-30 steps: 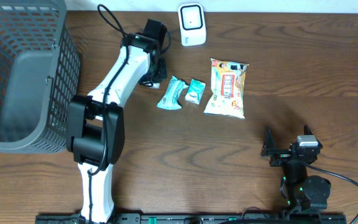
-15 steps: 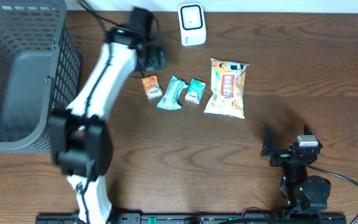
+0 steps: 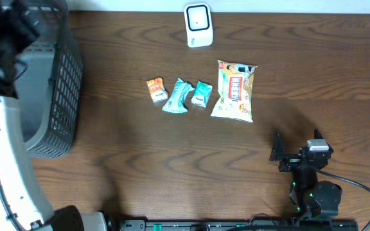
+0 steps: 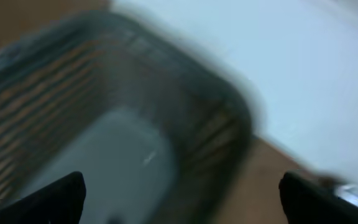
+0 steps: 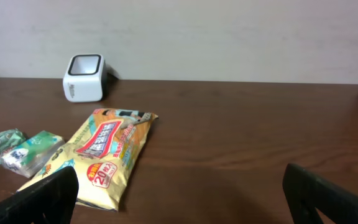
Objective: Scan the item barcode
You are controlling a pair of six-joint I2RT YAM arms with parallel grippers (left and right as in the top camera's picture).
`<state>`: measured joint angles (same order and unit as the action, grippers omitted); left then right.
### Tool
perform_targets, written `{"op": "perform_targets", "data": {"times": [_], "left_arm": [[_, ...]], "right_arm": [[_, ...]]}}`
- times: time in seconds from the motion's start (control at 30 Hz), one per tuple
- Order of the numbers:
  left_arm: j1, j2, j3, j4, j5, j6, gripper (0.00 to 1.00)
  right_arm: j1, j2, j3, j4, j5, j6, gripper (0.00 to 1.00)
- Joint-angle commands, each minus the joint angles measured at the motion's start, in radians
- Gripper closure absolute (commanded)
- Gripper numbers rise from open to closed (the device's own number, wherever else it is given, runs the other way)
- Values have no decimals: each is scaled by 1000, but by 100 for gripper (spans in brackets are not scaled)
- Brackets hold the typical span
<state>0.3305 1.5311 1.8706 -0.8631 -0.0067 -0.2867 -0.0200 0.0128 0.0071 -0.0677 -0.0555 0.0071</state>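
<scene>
Your left gripper [image 4: 185, 202] hangs over the grey basket [image 3: 63, 90] at the worktop's [image 3: 172, 167] back left corner. Its fingers are spread wide with nothing between them. That wrist view is badly smeared, but you can still make out the mesh walls and pale floor underneath. Your right gripper [image 5: 182, 202] is parked low by the front edge, toward the right corner, jaws wide apart too and empty.

The goods lie in one row mid-worktop, a bit nearer the back edge. From your left there's the orange packet [image 3: 155, 89], the long teal packet [image 3: 176, 95], the small teal packet [image 3: 201, 94] and the big snack bag [image 3: 235, 90], each just beside the next. The white scanner [image 3: 198, 25] stands at the back edge behind the row, apart from it, roughly in line with the small teal packet.

In the way: the basket's tall right wall is between your left gripper and the row. From the right wrist, the big snack bag lies nearest, with the teal ones off past its left side.

Count: four packets (one orange, two teal, one big bag), one scanner, one basket.
</scene>
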Motion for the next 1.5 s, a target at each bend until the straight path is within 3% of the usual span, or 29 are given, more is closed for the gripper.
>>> {"op": "perform_targets", "data": {"times": [0.0,0.17,0.27,0.4,0.73,1.03,1.13,1.47], "left_arm": [[121,55,-21,-101,-4,26,2],[208,152,-51,-217,-4,154,2],[224,212,-51,-269,20,170,2],[232,299,-51,-339,201,298,2],[232,525,-51,-491,277,393,2],[232,653,-66,-504,302,425,1],[232,673,-70,-503,241,423,25],[232,673,-114,-472,145,367,25]], "right_arm": [[9,-3,-2,-4,-6,7,1],[9,-3,-2,-4,-6,7,1],[9,-3,-2,-4,-6,7,1],[9,-3,-2,-4,-6,7,1],[9,-3,-2,-4,-6,7,1],[9,-3,-2,-4,-6,7,1],[9,-3,-2,-4,-6,7,1],[9,-3,-2,-4,-6,7,1]]}}
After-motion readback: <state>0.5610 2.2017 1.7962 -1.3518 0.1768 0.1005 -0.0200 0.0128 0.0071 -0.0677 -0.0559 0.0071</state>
